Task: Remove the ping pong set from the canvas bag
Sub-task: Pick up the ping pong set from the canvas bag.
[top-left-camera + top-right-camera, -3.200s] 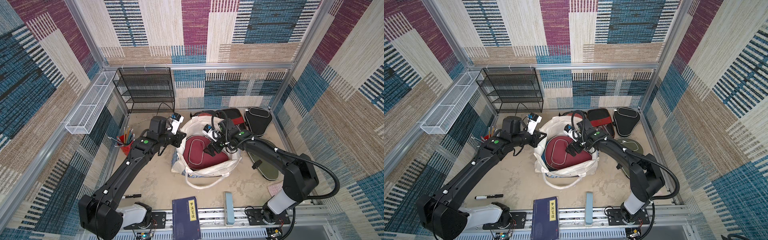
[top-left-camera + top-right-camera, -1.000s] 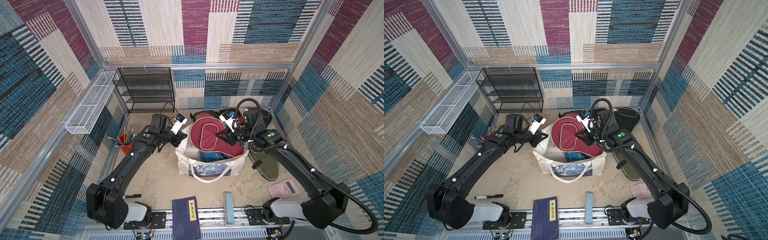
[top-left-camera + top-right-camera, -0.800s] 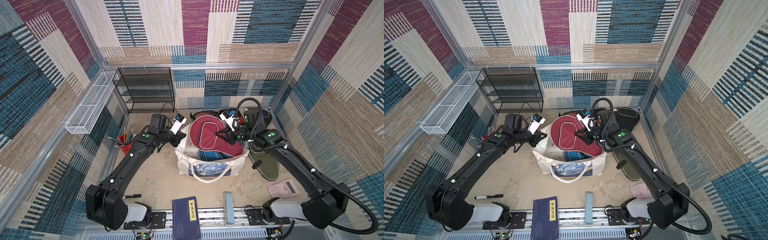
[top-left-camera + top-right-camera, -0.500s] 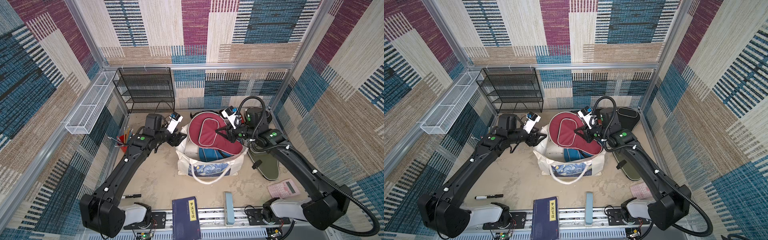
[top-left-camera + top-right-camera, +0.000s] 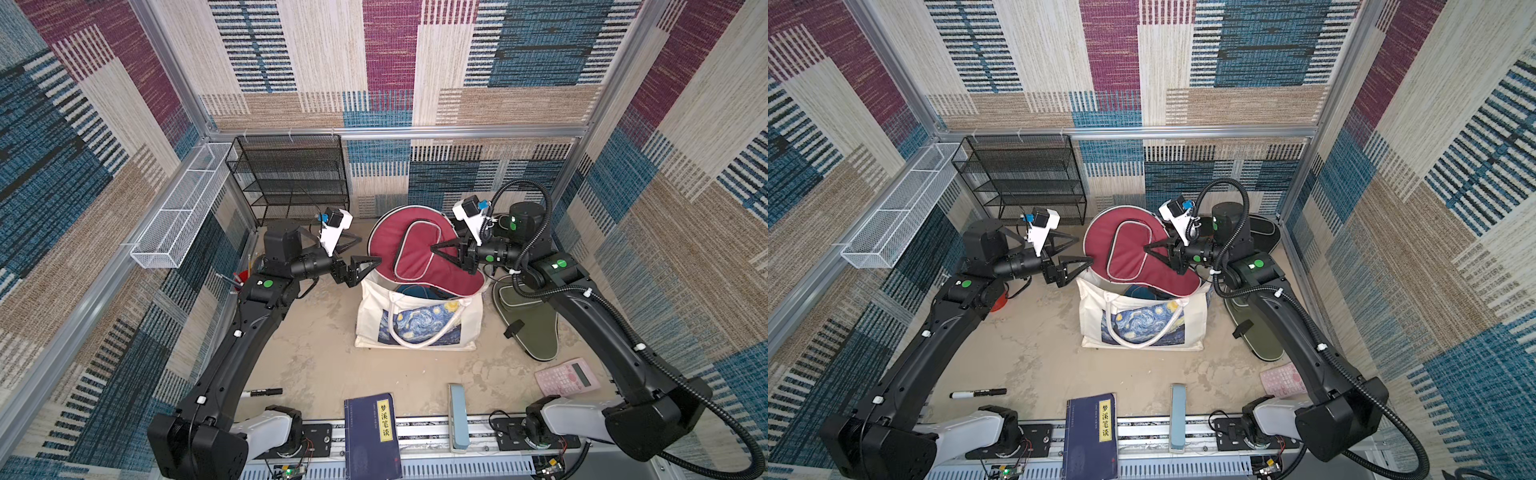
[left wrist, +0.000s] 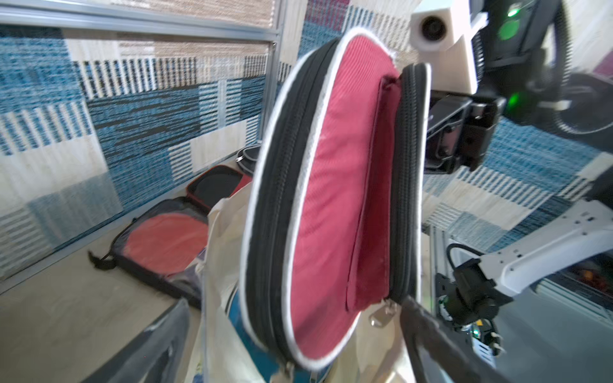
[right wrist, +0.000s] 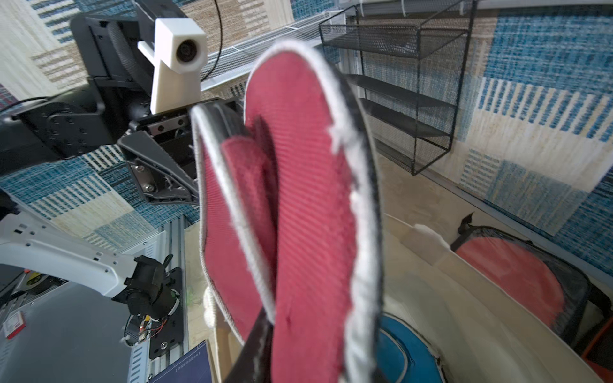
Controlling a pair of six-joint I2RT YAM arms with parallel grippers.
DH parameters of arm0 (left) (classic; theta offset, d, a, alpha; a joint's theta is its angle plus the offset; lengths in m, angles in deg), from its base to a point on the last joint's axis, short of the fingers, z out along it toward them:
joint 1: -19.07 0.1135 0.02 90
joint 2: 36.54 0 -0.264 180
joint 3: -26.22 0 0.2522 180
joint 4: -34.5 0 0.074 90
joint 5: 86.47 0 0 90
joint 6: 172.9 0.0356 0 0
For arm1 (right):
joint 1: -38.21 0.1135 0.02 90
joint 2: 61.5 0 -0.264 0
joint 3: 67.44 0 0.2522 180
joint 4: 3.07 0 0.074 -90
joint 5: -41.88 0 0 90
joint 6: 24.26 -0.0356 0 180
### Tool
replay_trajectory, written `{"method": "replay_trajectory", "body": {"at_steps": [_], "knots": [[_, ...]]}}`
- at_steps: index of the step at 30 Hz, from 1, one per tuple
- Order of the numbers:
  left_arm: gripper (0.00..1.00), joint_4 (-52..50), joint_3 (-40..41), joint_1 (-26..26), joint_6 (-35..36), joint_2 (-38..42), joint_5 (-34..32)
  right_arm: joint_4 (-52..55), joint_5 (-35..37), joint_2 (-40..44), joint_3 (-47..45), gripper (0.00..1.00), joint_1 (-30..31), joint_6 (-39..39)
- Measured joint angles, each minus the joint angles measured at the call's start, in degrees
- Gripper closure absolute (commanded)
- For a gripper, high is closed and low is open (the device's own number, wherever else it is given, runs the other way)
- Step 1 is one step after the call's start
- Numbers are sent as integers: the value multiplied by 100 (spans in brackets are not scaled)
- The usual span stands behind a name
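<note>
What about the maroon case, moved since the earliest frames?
Yes. The maroon case rose from the canvas bag, away from the dark blue book toward the back wall, in the right gripper.

Both top views looked steeply down from high over the robot's base, facing the back wall [image 5: 386,83], with the canvas bag [image 5: 370,320] near mid-frame and far below. The left wrist camera [image 7: 180,49] sat close beside the bag, looking across its mouth at the maroon case [image 6: 331,199] edge-on. The right wrist camera [image 6: 434,26] looked back from the bag's opposite side, equally close; both shared that case.
</note>
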Motion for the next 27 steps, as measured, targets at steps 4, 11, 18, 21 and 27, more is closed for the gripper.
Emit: {"method": "replay_trajectory", "body": {"at_steps": [4, 11, 18, 21, 27], "knots": [[50, 479, 31, 0, -385, -225, 439, -74, -402, -52, 11, 100, -11, 0], [100, 1235, 157, 42, -1029, -334, 1545, -212, -505, -127, 42, 80, -50, 90], [100, 1591, 146, 31, -1292, -483, 1602, 452, -505, -85, 278, 1, -92, 1038], [100, 1510, 92, 81, -1292, -575, 1738, 892, -560, 76, 282, 1, -267, 1692], [100, 1220, -72, 87, -1198, -649, 2009, 1613, -1082, -223, 496, 1, -778, 2568]]}}
